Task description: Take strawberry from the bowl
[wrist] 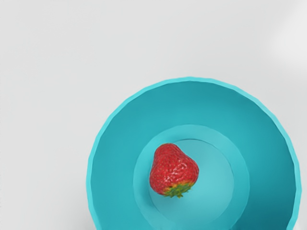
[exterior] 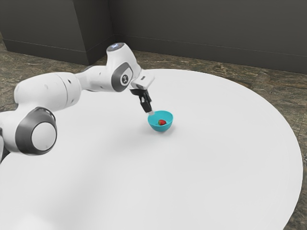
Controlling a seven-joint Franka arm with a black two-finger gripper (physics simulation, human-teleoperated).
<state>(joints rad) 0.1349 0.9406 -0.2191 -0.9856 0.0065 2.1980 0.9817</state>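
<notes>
Evidently, the strawberry [exterior: 162, 122] is inside the bowl [exterior: 166, 128]. The fruit lies on its side on the bowl's bottom, off centre, overlapping the border of the round inner floor. Its body is red and glossy; the leafy end is green, shading to yellow where it meets the red.

The bowl is turquoise, upright, with a slightly faceted rim, and stands on the white counter [exterior: 216, 158]. Measured by the counter's curved edge, it sits inward of the stretch facing the dark wall [exterior: 201, 28] and well apart from the edge at the exterior view's right.

The white arm [exterior: 48, 91], with grey joint covers, enters from the exterior view's left and bends downward at the wrist. Its black pincer [exterior: 151, 113] points down at a tilt, the pale end near the bowl's rim on the arm's side. Contact with the rim cannot be established from where I stand. As to the pincer's state, I cannot tell whether it is released or clenched.

Beyond the counter, the floor [exterior: 268, 86] is a mottled brown.
</notes>
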